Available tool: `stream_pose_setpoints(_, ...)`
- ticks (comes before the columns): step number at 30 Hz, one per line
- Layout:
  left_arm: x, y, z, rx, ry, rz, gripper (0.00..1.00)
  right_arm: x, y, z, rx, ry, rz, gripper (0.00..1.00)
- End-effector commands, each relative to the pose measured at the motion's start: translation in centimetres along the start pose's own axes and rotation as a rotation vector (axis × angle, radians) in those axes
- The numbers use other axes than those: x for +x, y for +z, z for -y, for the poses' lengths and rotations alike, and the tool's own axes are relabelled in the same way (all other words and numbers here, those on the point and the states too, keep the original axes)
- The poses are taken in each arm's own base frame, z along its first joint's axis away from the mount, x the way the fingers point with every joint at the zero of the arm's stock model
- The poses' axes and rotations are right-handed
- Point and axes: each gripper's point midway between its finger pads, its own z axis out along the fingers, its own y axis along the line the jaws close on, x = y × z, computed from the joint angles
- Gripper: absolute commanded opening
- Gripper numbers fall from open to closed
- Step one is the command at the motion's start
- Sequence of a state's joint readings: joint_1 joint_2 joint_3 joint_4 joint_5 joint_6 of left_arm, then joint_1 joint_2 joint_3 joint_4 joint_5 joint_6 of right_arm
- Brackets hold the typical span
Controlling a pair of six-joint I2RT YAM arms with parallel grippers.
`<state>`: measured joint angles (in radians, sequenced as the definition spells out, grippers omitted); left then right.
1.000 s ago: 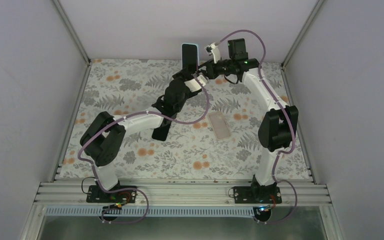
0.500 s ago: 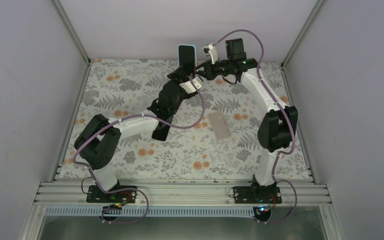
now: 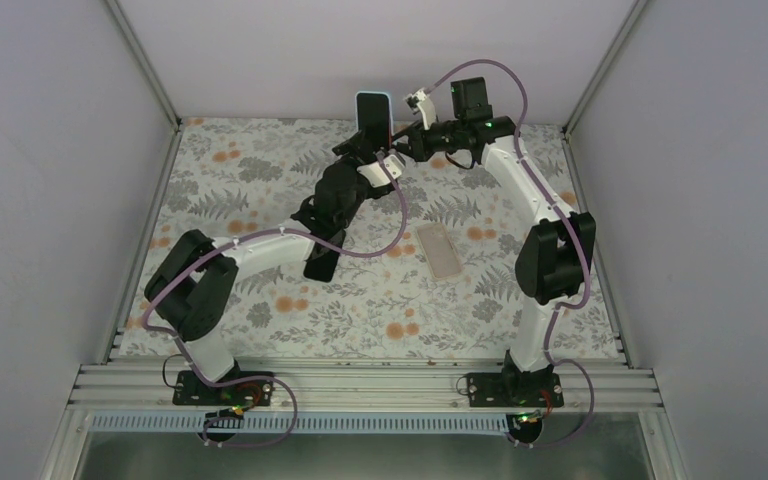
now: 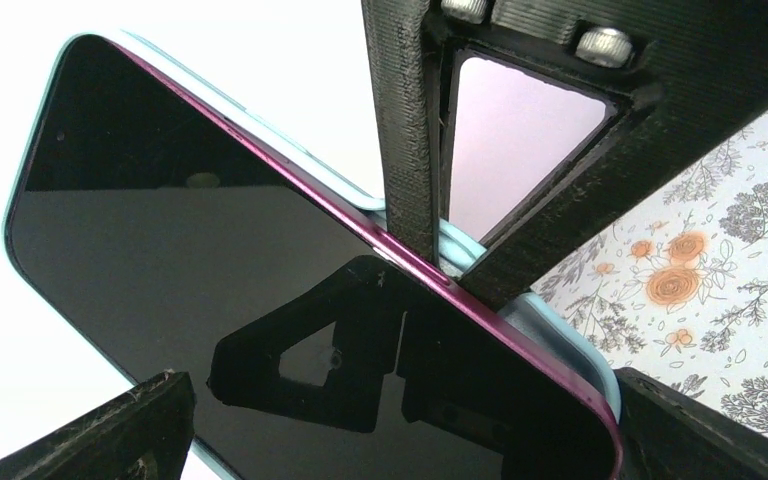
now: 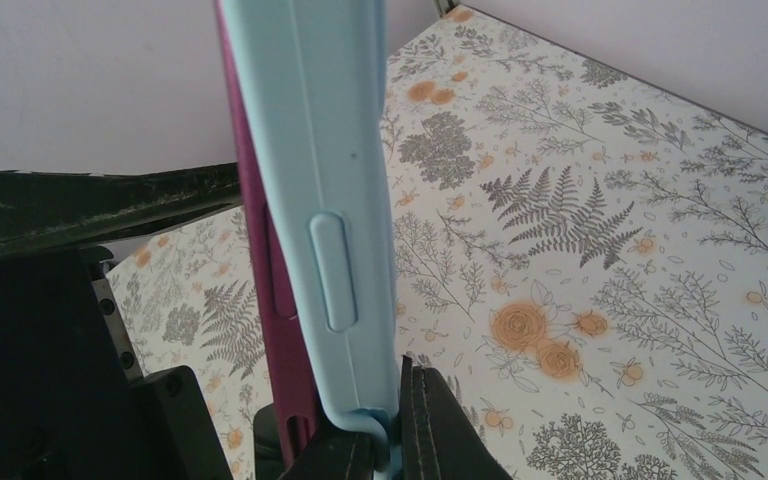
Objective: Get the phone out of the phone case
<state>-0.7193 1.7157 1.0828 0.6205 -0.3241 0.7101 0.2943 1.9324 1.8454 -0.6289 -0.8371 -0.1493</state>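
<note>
The phone (image 3: 372, 112) has a dark screen (image 4: 210, 230) and a magenta rim (image 5: 260, 250). It stands upright in a light blue case (image 5: 330, 180) above the far middle of the table. My left gripper (image 3: 368, 150) is open around the phone's lower end, with a finger at each side (image 4: 160, 420). My right gripper (image 3: 403, 140) is shut on the case's edge from the right, pinching its blue lip between the fingertips (image 5: 400, 425). There the case stands slightly off the magenta rim. The right finger (image 4: 410, 130) crosses the left wrist view.
A pale translucent flat case (image 3: 441, 250) lies on the floral table mat (image 3: 260, 160) right of centre. A dark flat object (image 3: 319, 263) shows under my left forearm. The back wall is close behind the phone. Metal rails (image 3: 360, 385) border the near edge.
The phone has shifted slightly left. The right gripper followed, still pinching the case. The things on the table have not moved.
</note>
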Motion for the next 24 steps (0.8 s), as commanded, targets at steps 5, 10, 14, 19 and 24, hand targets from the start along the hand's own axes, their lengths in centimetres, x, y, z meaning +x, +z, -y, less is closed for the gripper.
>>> stream_pose_setpoints(5, -3.3, -1.4, -6.5, -0.162, -0.090, 0.084, 1.00, 0.6, -1.1, 1.9, 0.080, -0.011, -0.024, 0.03)
stream_pose_setpoints(10, -3.8, -1.6, -5.9, -0.127, -0.100, 0.091, 1.00, 0.5, -1.1, 2.0, 0.089, -0.017, -0.024, 0.03)
stream_pose_setpoints(14, -4.2, -1.7, -5.4, -0.112, -0.097, 0.094, 1.00, 0.6, -1.1, 2.1, 0.093, -0.019, -0.027, 0.03)
stream_pose_setpoints(19, -4.3, -1.8, -5.2, -0.099, -0.095, 0.094, 1.00, 0.7, -1.0, 2.2, 0.097, -0.020, -0.030, 0.03)
stream_pose_setpoints(24, -4.2, -1.6, -5.3, -0.118, -0.084, 0.085, 1.00, 0.7, -1.1, 2.1, 0.088, -0.019, -0.028, 0.03)
